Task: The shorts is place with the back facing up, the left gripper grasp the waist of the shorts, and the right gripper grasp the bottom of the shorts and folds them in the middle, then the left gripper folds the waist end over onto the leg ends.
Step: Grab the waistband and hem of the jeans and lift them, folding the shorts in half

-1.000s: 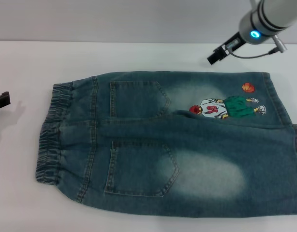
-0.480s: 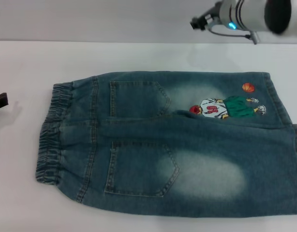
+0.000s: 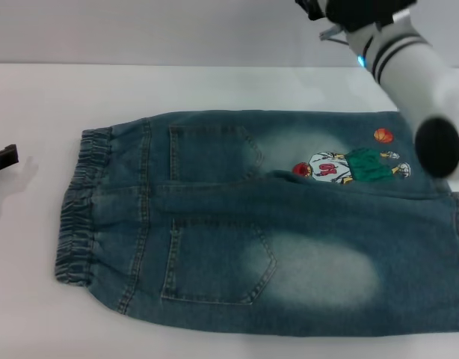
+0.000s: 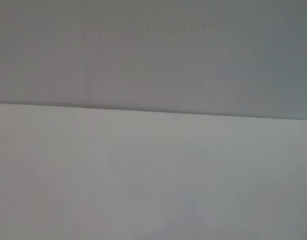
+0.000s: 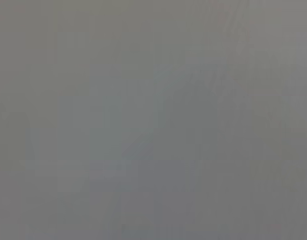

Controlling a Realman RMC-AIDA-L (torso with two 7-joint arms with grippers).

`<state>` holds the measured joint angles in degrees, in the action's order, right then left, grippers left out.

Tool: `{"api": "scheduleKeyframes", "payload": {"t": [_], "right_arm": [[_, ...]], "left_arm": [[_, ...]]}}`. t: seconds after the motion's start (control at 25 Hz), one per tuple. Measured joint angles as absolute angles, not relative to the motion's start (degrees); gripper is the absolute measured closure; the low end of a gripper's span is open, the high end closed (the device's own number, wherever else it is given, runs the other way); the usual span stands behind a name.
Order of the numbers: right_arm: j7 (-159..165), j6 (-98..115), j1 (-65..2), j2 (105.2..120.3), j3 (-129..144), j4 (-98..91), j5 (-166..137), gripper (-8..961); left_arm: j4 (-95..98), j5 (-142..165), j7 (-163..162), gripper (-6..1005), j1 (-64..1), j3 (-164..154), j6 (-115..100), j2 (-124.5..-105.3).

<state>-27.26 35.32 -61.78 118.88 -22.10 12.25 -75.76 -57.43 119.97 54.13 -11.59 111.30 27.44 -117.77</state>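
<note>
The white table (image 3: 35,299) carries the shorts (image 3: 289,239) spread flat at centre, waistband at nine o'clock, hems at three. The right arm (image 3: 409,52) hangs at one o'clock. The left gripper (image 3: 1,158) peeks in at nine; neither gripper's opening shows.

The head camera looks forward and down over the shorts (image 3: 259,224) on the white table (image 3: 35,97). The left wrist camera faces bare table and wall; the right sees only grey. No shared landmarks.

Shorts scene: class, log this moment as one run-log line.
shorts: flat, back up, unfolded | left claw: at table's left edge, off waistband | right claw: raised beyond far edge | grasps: none
</note>
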Motion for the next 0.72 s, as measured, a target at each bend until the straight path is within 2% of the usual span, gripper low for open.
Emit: {"api": "scheduleKeyframes", "payload": {"t": [0.2,0.32,0.44,0.72], "right_arm": [[-28.64,34.64,-59.86,118.57,-25.63,15.77,-77.39,240],[-32.44,23.2,-60.95,118.19,-33.71,15.86,-77.43,240],[-34.28,12.33,-62.34,116.64,-39.55,16.53,-77.89,239],[-33.86,-22.02,-65.82,106.53,-49.03,22.73,-79.97,241]], "left_arm": [[-56.74,119.97,53.66,139,-11.8,111.39,27.44,-117.77],[-56.59,119.96,53.66,139,-11.9,111.39,27.6,-117.77],[-56.24,119.97,53.66,139,-11.94,111.38,27.65,-117.77],[-55.33,119.97,53.75,140,-12.21,111.36,27.59,-117.64]]}}
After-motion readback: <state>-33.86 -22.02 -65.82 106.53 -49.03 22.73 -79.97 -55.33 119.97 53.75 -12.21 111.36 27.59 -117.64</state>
